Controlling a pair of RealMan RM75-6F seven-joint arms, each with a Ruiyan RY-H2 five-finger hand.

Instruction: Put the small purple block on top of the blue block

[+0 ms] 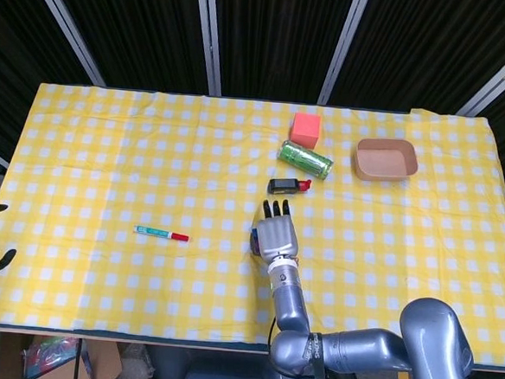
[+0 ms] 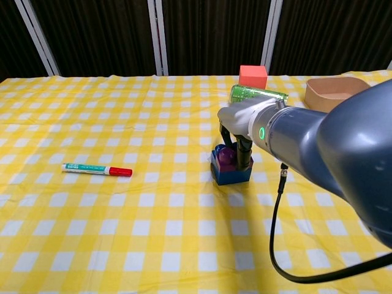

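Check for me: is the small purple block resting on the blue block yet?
Touching. In the chest view the small purple block sits directly on the blue block, no gap between them, with the right hand around it.

A lab-style test bench — black curtain panels (image 1: 272,35) with metal struts (image 1: 209,35) close in a table under a yellow checked cloth (image 1: 108,145) — props scattered, no household furnishings.
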